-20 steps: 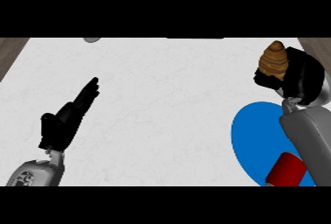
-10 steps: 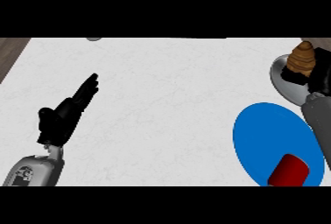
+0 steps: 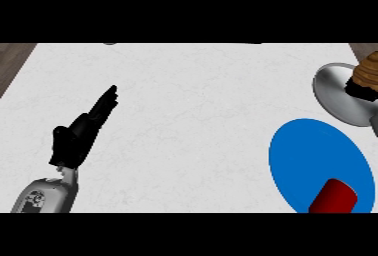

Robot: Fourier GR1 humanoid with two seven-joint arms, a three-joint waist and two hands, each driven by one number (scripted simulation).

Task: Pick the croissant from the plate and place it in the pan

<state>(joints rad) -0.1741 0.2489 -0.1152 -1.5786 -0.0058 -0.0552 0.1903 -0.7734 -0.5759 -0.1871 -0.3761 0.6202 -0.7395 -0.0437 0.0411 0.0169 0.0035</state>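
Brown and ridged, the croissant (image 3: 366, 72) sits at the view's right edge, directly above the black fingers of the right hand (image 3: 362, 92) curled round its lower end — it is over the pan (image 3: 336, 95), whose grey bowl spreads below and left of those fingers. Its long axis looks upright. The blue plate (image 3: 310, 160) lies nearer the robot, bearing only a red object (image 3: 334, 197). The left hand (image 3: 77, 137) rests well apart — fingers straight, holding nothing. Release looks like the next step.
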